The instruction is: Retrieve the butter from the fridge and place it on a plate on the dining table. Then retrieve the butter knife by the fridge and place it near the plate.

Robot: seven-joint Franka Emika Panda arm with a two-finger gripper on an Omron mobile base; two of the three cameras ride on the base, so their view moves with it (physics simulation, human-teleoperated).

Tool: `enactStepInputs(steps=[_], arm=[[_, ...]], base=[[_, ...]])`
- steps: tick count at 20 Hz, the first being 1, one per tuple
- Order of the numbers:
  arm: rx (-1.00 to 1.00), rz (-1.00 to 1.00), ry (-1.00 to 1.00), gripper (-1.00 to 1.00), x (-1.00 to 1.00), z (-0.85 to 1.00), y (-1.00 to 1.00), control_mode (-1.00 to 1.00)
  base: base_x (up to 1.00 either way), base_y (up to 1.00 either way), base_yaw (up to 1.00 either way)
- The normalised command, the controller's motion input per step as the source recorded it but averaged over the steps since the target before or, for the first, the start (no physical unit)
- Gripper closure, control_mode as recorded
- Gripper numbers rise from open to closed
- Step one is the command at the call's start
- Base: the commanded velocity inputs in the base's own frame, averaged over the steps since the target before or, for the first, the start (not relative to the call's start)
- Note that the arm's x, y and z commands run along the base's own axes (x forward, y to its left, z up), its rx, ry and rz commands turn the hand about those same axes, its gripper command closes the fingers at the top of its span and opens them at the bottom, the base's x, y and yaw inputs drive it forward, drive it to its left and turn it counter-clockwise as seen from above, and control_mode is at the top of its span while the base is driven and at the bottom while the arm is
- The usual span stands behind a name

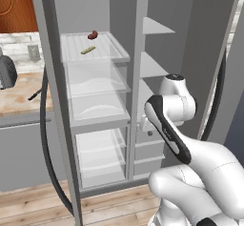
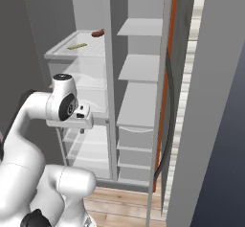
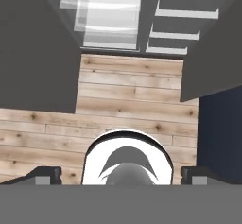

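The hand camera looks down on a pale wood plank floor [image 3: 132, 100]. The gripper [image 3: 122, 175] has its two dark fingertips [image 3: 47, 173] spread wide apart at the bottom corners, nothing between them. Across the top stands the open fridge [image 3: 142, 20], its clear drawers [image 3: 106, 15] on the left and pale grey shelves [image 3: 184, 27] on the right. Dark grey door panels [image 3: 38, 53] flank the floor on both sides.
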Motion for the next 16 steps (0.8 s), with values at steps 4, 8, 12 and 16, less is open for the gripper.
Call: enactStepInputs(steps=[4, 8, 12, 16], arm=[[0.00, 0.00, 0.00, -1.00, 0.00, 0.00, 0.00, -1.00], [0.00, 0.00, 0.00, -1.00, 0.06, 0.00, 0.12, -1.00], [-0.03, 0.03, 0.04, -1.00, 0.30, 0.00, 0.47, 1.00], [0.00, 0.00, 0.00, -1.00, 0.00, 0.00, 0.00, 1.00]], base=[[0.00, 0.00, 0.00], [0.00, 0.00, 0.00], [0.11, 0.12, 0.03], [0.48, 0.35, 0.16]])
